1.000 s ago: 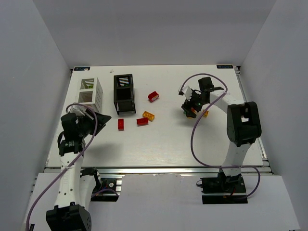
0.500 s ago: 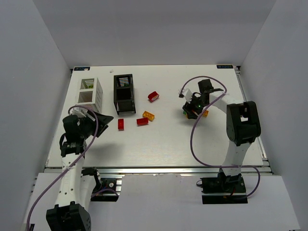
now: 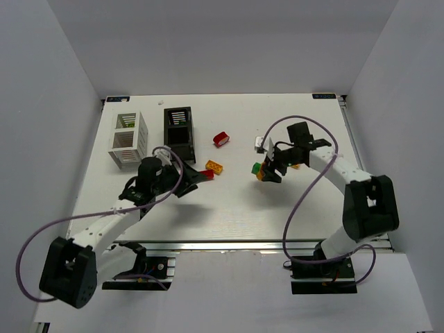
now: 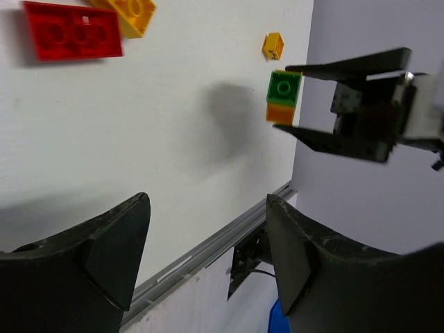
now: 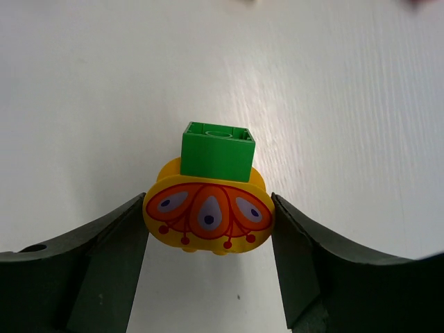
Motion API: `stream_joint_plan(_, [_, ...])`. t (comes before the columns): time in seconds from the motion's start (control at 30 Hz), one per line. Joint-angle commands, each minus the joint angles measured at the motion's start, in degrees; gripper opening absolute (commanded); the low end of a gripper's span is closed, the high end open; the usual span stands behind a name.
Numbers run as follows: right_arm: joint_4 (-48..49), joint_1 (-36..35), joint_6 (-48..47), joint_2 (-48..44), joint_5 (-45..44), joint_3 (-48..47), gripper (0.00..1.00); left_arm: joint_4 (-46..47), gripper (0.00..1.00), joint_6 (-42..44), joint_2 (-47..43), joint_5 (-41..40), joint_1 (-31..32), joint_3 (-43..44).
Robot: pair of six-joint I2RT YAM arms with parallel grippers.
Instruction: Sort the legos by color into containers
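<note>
My right gripper is shut on a round yellow-orange piece with a red petal pattern, and a green brick is stuck to it. The top view shows this gripper hanging over the table right of centre. Out near the table's middle, my left gripper stands open and empty. A red brick and a yellow brick lie just beyond it. Another red brick lies farther back. A small orange brick sits past the right gripper. The white container and black container stand at the back left.
The left arm stretches diagonally in front of the two containers. A purple cable loops over the table from each arm. The table's metal front rail shows below the left fingers.
The left arm swung from the table's left edge toward the middle, by the red and yellow bricks. The right gripper closed on the round piece and carried it left.
</note>
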State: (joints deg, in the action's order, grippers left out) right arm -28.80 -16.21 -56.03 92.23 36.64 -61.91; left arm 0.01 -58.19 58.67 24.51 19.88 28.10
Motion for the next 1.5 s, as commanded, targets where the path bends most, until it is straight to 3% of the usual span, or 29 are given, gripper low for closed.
stream_joint_plan(0.0, [-0.91, -4.09, -2.16, -5.91, 8.18, 3.02, 0.0, 6.32, 0.77, 0.09, 4.24, -2.89, 4.63, 5.29])
stream_joint_plan(0.1, [0.32, -9.7, -0.58, -9.34, 8.01, 5.21, 0.0, 6.84, 0.77, 1.24, 10.47, -3.33, 7.89, 8.9])
stream_joint_plan(0.3, [2.43, -15.42, 3.37, -12.68, 8.09, 6.01, 0.0, 11.94, 0.77, 0.1, 14.89, -2.28, 11.85, 10.93])
stream_joint_plan(0.8, [5.24, -19.3, 7.51, -12.16, 8.36, 4.17, 0.0, 16.25, 0.76, -1.66, 16.73, 0.36, 15.98, 8.55])
stream_joint_plan(1.2, [6.74, -19.39, 8.48, -11.89, 7.04, 3.11, 0.0, 16.69, 0.69, -1.57, 18.32, 0.98, 17.3, 8.2])
stream_joint_plan(1.37, [6.74, -19.39, 8.13, -11.81, 6.42, 3.2, 0.0, 17.3, 0.58, -1.75, 18.67, 1.42, 17.39, 8.03])
stream_joint_plan(1.47, [6.74, -19.3, 8.13, -11.89, 6.42, 3.29, 0.0, 17.39, 0.38, -1.75, 18.67, 1.24, 17.39, 8.2])
